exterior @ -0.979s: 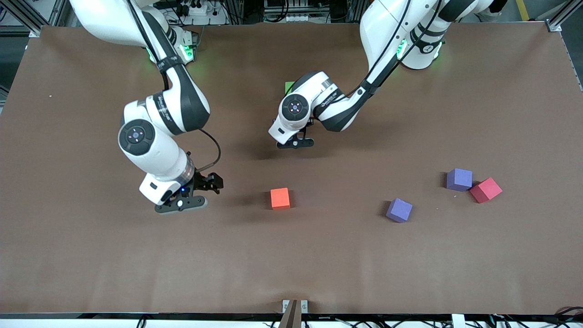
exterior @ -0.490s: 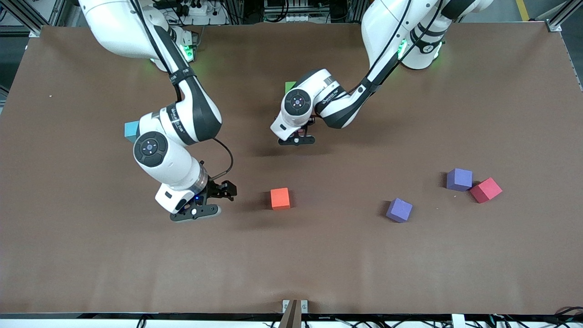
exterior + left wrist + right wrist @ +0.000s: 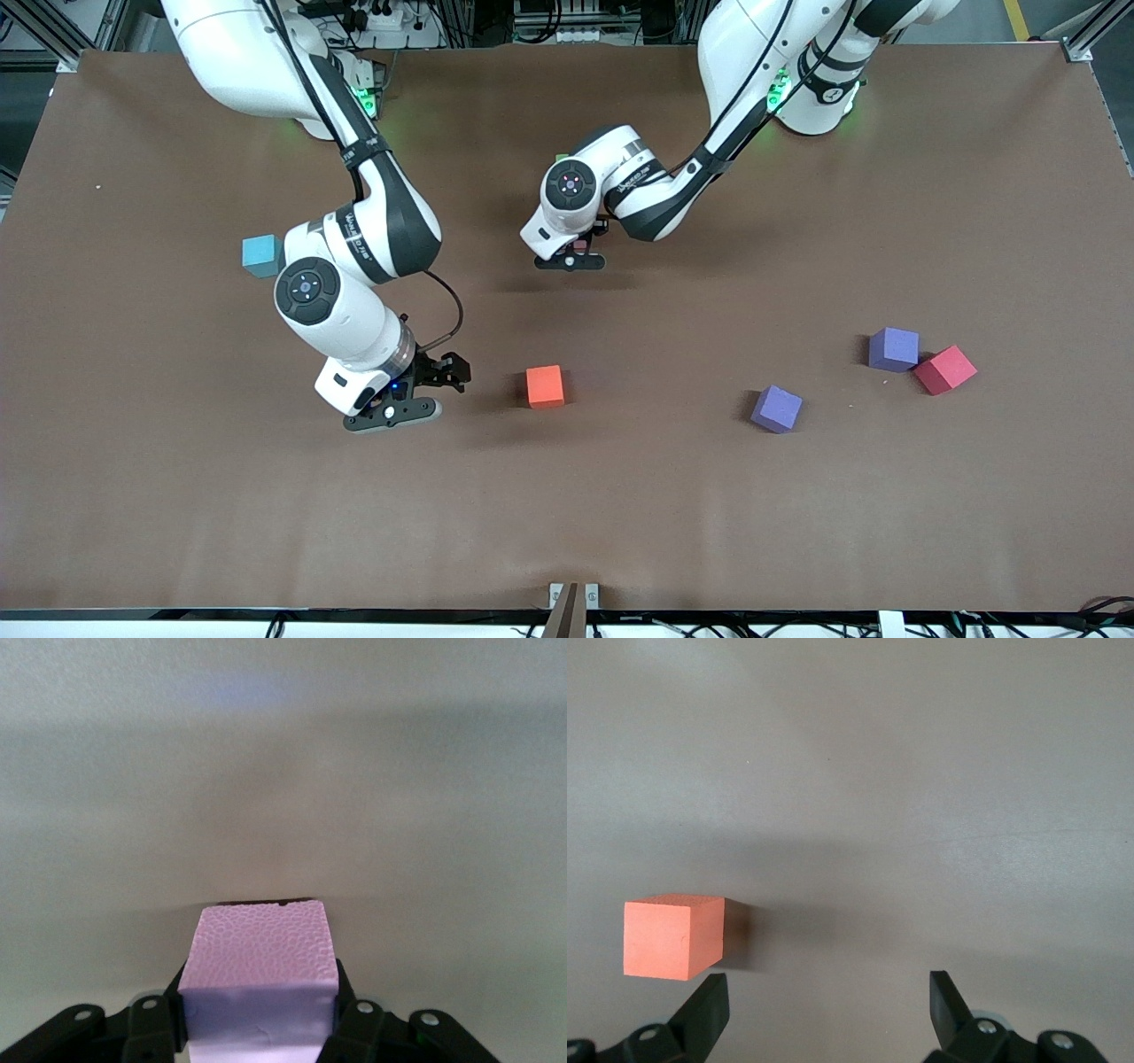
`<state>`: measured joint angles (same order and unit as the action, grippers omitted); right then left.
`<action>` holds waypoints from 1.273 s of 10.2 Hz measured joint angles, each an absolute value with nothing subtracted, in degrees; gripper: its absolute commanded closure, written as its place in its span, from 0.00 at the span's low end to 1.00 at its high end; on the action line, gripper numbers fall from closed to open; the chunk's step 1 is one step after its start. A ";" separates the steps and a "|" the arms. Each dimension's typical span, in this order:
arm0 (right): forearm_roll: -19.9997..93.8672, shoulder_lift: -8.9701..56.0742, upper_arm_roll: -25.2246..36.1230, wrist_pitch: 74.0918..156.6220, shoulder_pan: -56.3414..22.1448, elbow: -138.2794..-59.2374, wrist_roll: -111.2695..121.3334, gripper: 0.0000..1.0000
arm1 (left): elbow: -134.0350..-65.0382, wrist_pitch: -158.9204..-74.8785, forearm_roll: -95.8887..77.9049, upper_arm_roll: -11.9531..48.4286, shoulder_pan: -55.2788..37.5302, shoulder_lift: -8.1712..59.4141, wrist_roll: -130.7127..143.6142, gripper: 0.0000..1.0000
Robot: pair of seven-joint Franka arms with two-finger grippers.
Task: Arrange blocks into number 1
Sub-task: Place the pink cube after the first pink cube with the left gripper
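My left gripper (image 3: 571,257) hangs over the table's middle, toward the bases, shut on a pink cube (image 3: 261,948). That cube shows between its fingers (image 3: 347,1014). A sliver of the green cube (image 3: 559,158) peeks out past the left wrist. No second pink cube shows. The orange cube (image 3: 545,386) rests nearer the front camera. My right gripper (image 3: 394,409) hovers well up beside it, open with nothing between its jaws. In the right wrist view the orange cube (image 3: 673,936) lies just outside one fingertip (image 3: 709,1001). Two purple cubes (image 3: 777,408) (image 3: 893,348) sit toward the left arm's end.
A red cube (image 3: 945,369) touches the purple cube that lies closest to the left arm's end of the table. A light blue cube (image 3: 261,256) sits toward the right arm's end, beside the right forearm. The brown table (image 3: 177,514) stretches wide nearer the front camera.
My right gripper has slid toward the orange cube, uncovering the light blue cube. My left gripper has carried the pink cube toward the bases, covering most of the green cube.
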<state>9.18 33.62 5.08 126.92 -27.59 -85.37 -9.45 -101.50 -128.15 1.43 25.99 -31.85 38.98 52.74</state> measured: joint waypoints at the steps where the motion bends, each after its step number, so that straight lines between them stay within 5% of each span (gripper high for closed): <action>1: 9.19 33.64 5.08 126.92 -27.60 -85.36 -9.45 0.00 | -101.78 -128.44 1.79 26.18 -31.85 38.98 52.74 1.00; 2: 9.20 33.64 5.08 126.92 -27.60 -85.35 -9.45 0.00 | -101.94 -128.74 1.93 26.25 -31.84 38.98 52.74 0.79; 3: 9.20 33.64 5.08 126.92 -27.60 -85.34 -9.45 0.00 | -102.00 -128.85 1.96 26.33 -31.84 38.98 52.74 0.01; 7: 9.20 33.66 5.08 126.92 -27.61 -85.34 -9.45 0.00 | -101.79 -129.48 4.08 26.42 -30.14 38.16 52.74 0.00; 13: 9.21 35.13 4.97 129.08 -31.30 -85.26 -9.44 0.00 | -99.59 -129.54 5.14 22.99 -16.64 26.06 52.60 0.00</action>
<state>9.21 35.13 4.97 129.08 -31.30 -85.26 -9.44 -99.59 -129.54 5.14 22.99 -16.64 26.06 52.60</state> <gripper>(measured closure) 0.000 0.000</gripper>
